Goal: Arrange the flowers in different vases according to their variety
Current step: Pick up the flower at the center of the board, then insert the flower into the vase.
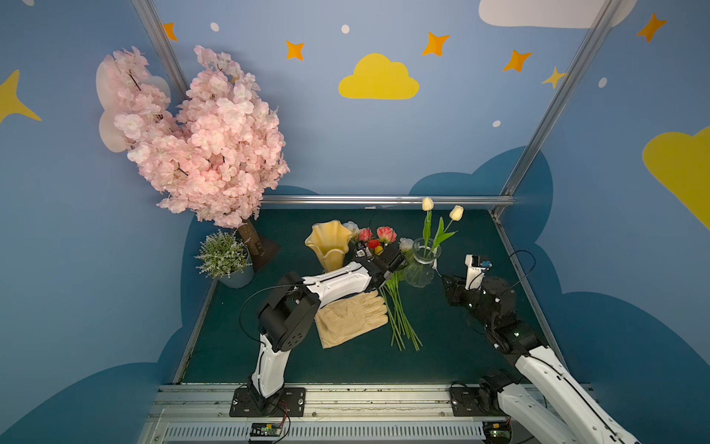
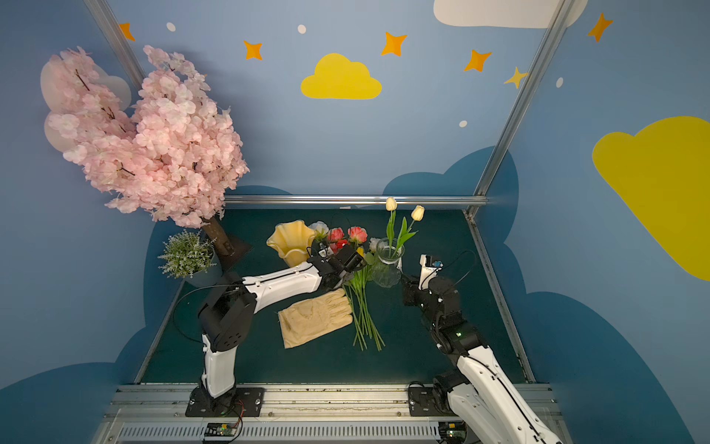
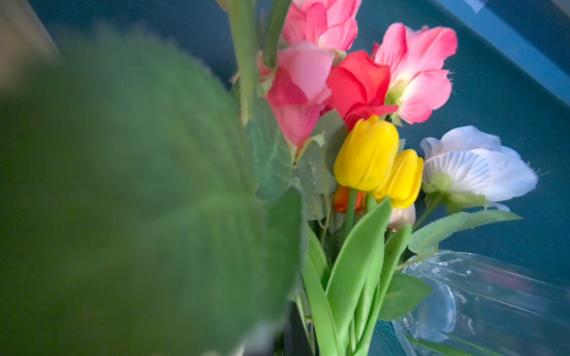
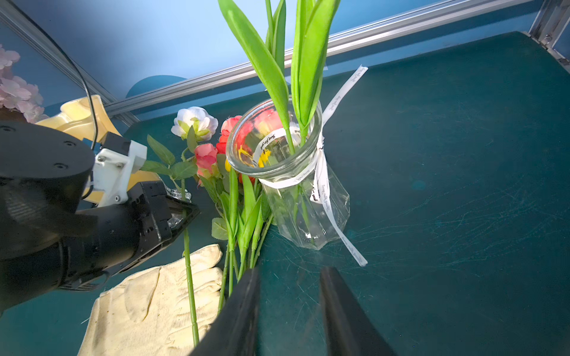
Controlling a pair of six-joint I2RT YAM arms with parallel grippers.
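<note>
On the dark green tabletop [image 1: 442,357], between the two vases, the loose flowers [image 1: 399,315] are laid in a bundle, with heads turned toward the back wall and stems toward the arm bases. Pink, red and white roses and yellow tulips [image 3: 367,154] are seen among them in the left wrist view. One green stem [image 4: 188,271], leading up to a white rose [image 4: 194,121], is grasped by the clenched jaws of the left gripper [image 4: 184,215]. Two cream tulips [image 1: 427,203] are stood upright in the clear glass vase [image 1: 422,265], which is tied with a white ribbon [image 4: 320,172] and is set just beside the bundle, on the right. The amber vase [image 1: 329,244] is set on the bundle's left. The jaws of the right gripper [image 4: 290,296] are released, with only bare tabletop seen between them, near the glass vase. A cream glove [image 1: 351,319] is spread just beside the stems. A small potted plant [image 1: 224,255] and a pink blossom tree [image 1: 199,138] are placed in the far left corner.
</note>
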